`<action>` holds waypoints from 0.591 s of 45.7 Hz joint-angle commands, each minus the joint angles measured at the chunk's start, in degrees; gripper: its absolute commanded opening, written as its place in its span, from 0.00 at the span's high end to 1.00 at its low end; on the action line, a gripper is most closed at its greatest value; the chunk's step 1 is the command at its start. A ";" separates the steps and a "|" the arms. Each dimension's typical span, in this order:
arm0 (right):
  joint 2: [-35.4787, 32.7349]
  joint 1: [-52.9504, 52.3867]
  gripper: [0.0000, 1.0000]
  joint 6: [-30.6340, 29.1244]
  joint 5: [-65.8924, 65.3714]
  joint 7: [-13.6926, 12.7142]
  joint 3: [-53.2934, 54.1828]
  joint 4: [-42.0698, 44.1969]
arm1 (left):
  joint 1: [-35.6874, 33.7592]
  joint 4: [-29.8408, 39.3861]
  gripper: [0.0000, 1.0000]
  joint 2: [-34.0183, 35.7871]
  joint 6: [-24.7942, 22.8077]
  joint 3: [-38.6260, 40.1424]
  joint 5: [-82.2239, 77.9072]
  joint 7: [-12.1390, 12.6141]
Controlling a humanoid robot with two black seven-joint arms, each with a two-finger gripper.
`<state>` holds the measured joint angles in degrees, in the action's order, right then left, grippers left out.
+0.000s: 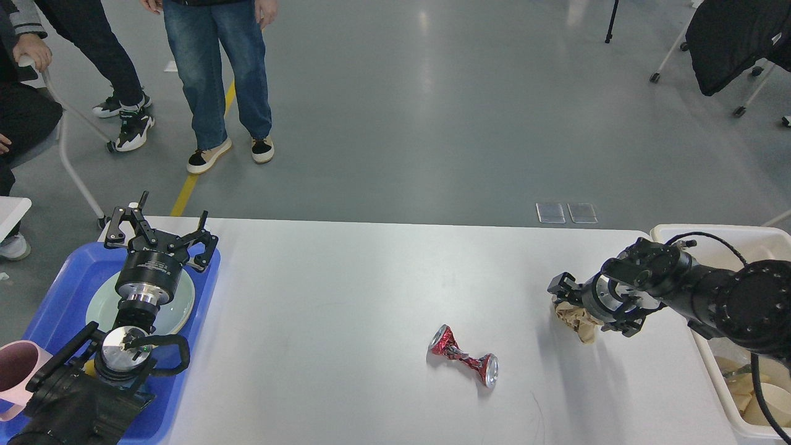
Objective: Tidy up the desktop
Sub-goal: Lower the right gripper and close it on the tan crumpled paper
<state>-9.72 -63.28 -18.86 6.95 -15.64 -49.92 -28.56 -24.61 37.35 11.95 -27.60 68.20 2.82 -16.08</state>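
The white desktop (346, 296) holds a crumpled brown paper ball (578, 326) at the right and a crushed red can (463, 356) near the middle front. My right gripper (588, 307) is down over the paper ball, with a finger on either side of it; the jaws look spread and hide most of the paper. My left gripper (159, 237) is open and empty, hovering above the blue tray (62, 284) at the left edge.
The blue tray holds a pale green plate (99, 312) and a pink mug (15, 371). A cream-white bin (710, 237) with paper cups and scraps stands off the right edge. People (216, 74) stand beyond the far left corner.
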 commanded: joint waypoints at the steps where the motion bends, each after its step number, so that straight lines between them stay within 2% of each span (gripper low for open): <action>1: 0.58 1.05 0.02 3.91 -0.09 0.08 -0.09 -0.09 | 0.00 0.00 0.04 0.00 0.00 0.00 0.00 0.00; 3: 0.58 1.49 0.04 5.49 -0.09 -0.01 -0.09 -0.27 | 0.00 0.00 0.04 0.00 0.00 0.00 0.00 0.00; 5: 0.58 1.76 0.14 6.72 -0.09 -0.01 -0.09 -0.62 | 0.00 0.00 0.04 0.00 0.00 0.00 0.00 0.00; 7: 0.49 1.93 0.29 6.99 -0.01 -0.09 -0.09 -0.80 | 0.00 0.00 0.04 0.00 0.00 0.00 0.00 0.00; 11: 0.40 2.28 0.67 7.08 0.08 -0.10 -0.09 -0.88 | 0.00 0.00 0.04 0.00 0.00 0.00 0.00 0.00; 14: 0.32 2.81 0.78 7.69 0.08 -0.10 -0.09 -0.89 | 0.00 0.00 0.04 0.00 0.00 0.00 0.00 0.00; 17: 0.40 2.72 1.00 7.69 0.17 -0.18 -0.09 -0.97 | 0.00 0.00 0.04 0.00 0.00 0.00 0.00 0.00; 27: -0.03 1.50 1.00 7.87 0.17 -0.27 0.00 -3.08 | 0.00 0.00 0.04 0.00 0.00 0.00 0.00 0.00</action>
<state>-9.42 -60.93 -11.10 7.11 -15.91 -49.94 -30.30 -24.61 37.35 11.95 -27.60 68.20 2.81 -16.08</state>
